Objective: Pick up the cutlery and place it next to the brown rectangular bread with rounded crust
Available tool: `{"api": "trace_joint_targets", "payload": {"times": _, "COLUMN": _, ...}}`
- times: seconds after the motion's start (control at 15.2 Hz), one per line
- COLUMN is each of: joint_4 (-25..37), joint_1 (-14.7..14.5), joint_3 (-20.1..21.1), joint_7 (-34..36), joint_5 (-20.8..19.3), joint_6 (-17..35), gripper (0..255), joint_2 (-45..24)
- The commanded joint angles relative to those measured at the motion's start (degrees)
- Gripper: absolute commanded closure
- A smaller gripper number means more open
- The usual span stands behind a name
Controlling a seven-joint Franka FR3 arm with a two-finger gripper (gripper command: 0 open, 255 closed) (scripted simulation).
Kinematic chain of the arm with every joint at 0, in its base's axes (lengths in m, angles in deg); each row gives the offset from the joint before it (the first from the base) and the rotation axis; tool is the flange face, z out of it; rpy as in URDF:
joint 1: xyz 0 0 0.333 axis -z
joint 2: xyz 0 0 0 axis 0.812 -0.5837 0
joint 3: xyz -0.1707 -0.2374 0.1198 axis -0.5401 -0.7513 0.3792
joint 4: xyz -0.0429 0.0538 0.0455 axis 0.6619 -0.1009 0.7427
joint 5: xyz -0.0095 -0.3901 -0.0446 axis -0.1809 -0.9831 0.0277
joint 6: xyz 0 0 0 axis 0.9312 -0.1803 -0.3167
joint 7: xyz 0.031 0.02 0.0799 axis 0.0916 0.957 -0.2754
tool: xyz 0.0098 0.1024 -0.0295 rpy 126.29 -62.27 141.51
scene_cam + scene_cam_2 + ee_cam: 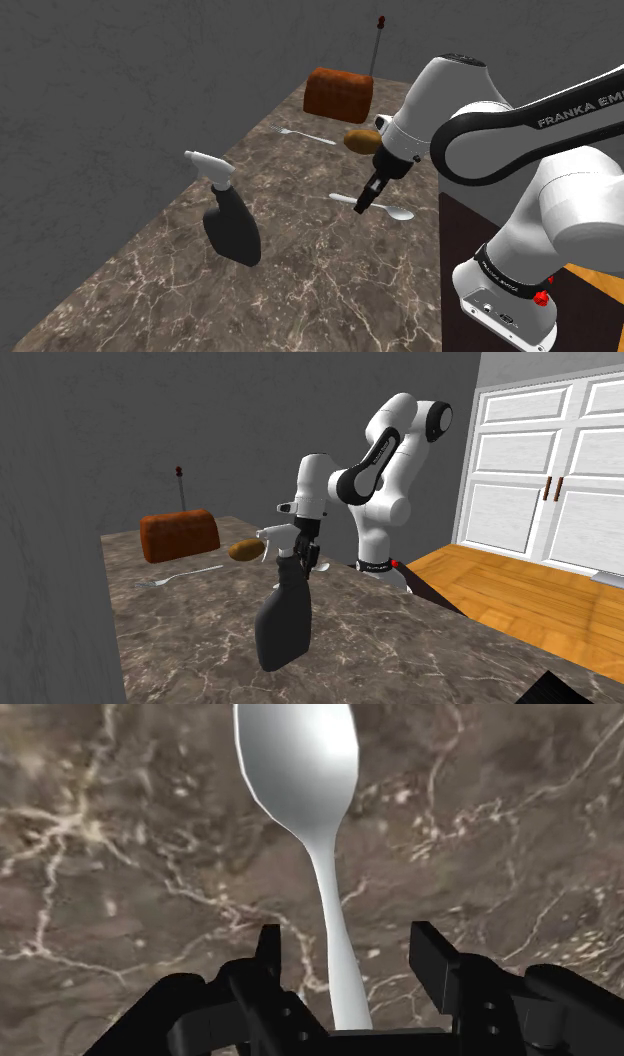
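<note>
- The gripper (362, 206) hangs low over the marble counter (300, 270), its fingers (268, 954) spread apart and clasping nothing.
- The spoon (400, 213) lies flat on the counter, well apart from the brown bread loaf (338, 93); its handle passes between the fingers without touching them.
- A potato (362, 140) sits near the loaf, on the side facing the spoon.
- A fork (308, 135) lies near the loaf.

White spoon (300, 764) below the black claw (348, 949), dark brown cream-veined countertop (120, 854) beneath, rust-brown bread (337, 93) beyond it, charcoal white-headed spray bottle (232, 230) off to its side
</note>
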Motion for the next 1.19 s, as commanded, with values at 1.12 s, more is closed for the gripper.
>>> {"api": "trace_joint_targets", "payload": {"times": 1.12, "joint_4": 3.9, "joint_1": 1.8, "joint_3": -0.4, "joint_7": 1.7, "joint_5": -2.6, "joint_6": -10.8, "gripper": 255, "joint_2": 7.0}}
